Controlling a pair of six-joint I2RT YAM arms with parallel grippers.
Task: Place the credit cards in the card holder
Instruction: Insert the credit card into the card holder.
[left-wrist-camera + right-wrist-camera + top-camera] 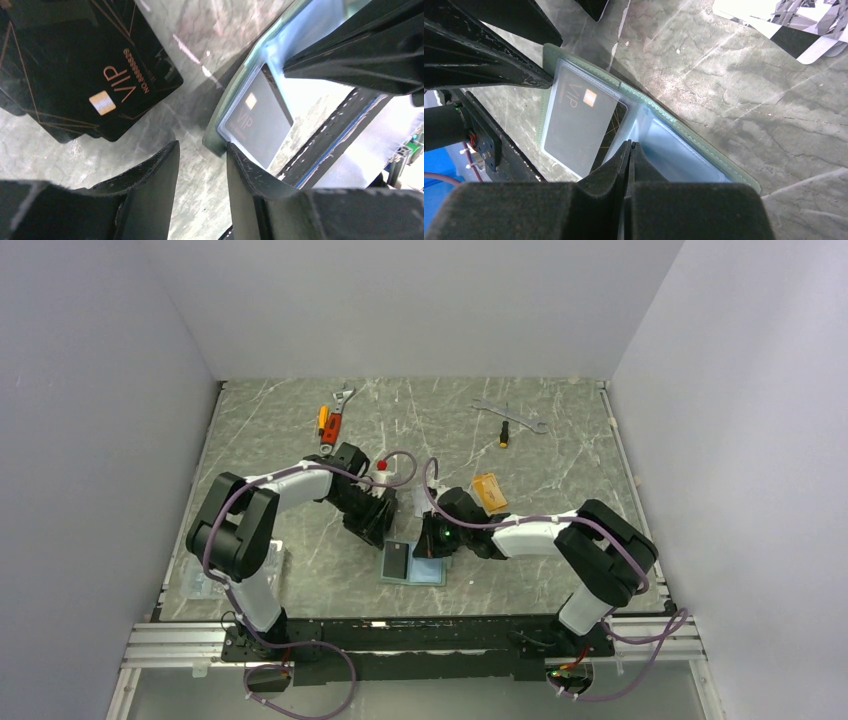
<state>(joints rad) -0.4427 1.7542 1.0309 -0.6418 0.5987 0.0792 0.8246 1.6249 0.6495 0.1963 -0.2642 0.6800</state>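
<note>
The card holder (430,571) lies open near the table's front, pale blue inside up. A black VIP card (579,120) sits in its clear left pocket, also seen as the greyish card (261,119) in the left wrist view. My left gripper (202,150) is open at the holder's (234,102) corner with nothing between its fingers; one fingertip touches the green rim. A stack of black credit cards (95,75) lies just beyond. My right gripper (630,145) is shut, its tips pressing down on the holder's (704,145) blue inside near the fold.
Orange-gold cards (487,490) lie behind the right arm. Silver-grey patterned cards (794,25) lie a little beyond the holder. A wrench and a small screwdriver (510,420) are at the back right, and an orange-handled tool (333,420) at the back left. White walls enclose the table.
</note>
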